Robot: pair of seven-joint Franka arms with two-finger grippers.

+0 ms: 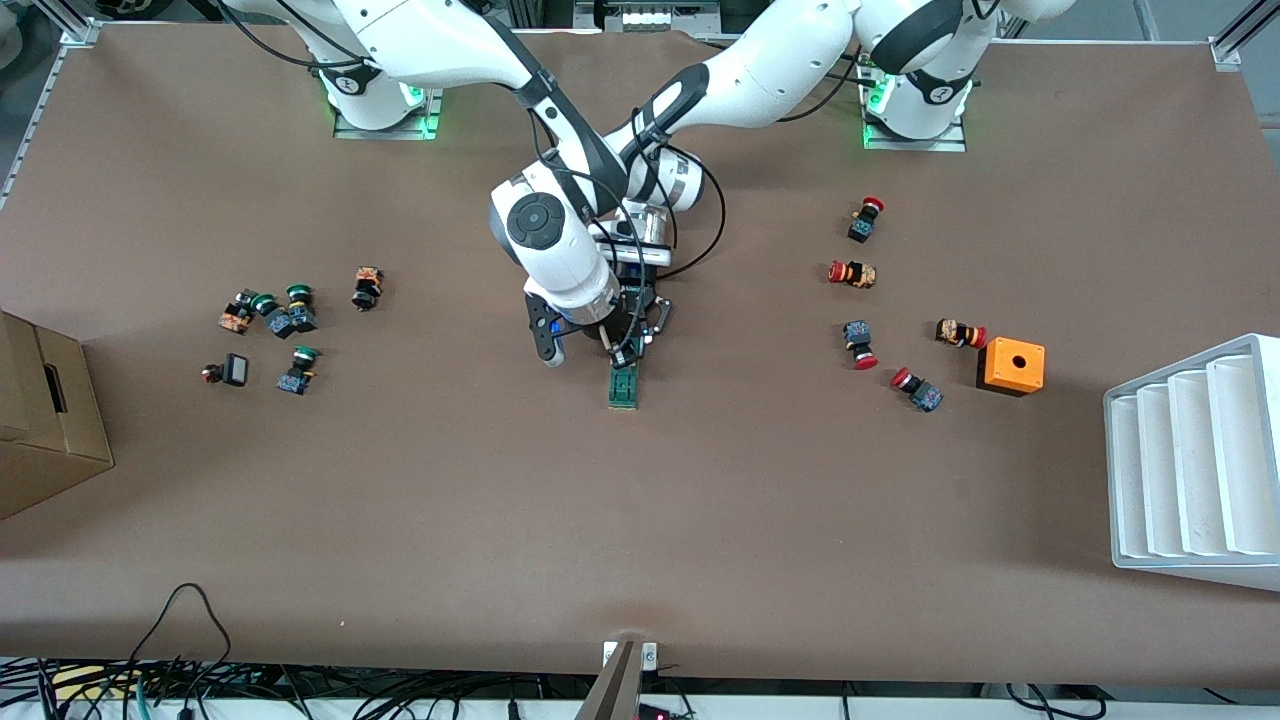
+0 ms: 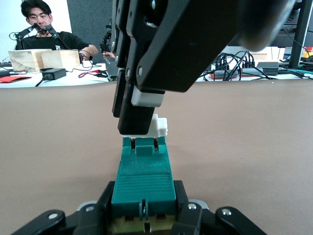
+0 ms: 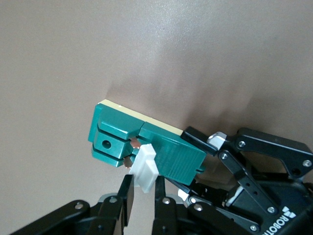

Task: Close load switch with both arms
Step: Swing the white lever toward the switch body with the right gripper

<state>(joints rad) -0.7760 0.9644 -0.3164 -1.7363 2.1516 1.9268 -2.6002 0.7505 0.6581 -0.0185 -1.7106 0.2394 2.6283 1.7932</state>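
In the front view, the switch (image 1: 625, 386) lies flat near the middle of the tabletop (image 1: 640, 520), long axis running toward the front edge. Both my arms reach in from the top edge and meet over it. My left gripper, partly hidden by my right wrist, is down on the switch's end that is farther from the camera; my right gripper sits just above it. Green buttons (image 1: 285, 325) lie scattered toward my right arm's end, red buttons (image 1: 865, 275) and an orange box (image 1: 1011, 366) toward my left arm's end.

In the left wrist view, my left gripper (image 2: 144, 215) is clamped on the switch (image 2: 143, 183), one finger against each long side of its green body. My right gripper's fingers (image 2: 134, 110) come down from above onto the white tab (image 2: 157, 128) at the other end.

In the right wrist view, my right gripper (image 3: 142, 193) is pinched closed on the white tab (image 3: 144, 169), which stands up from the green body (image 3: 146, 147). My left gripper (image 3: 215, 161) holds the switch's other end.
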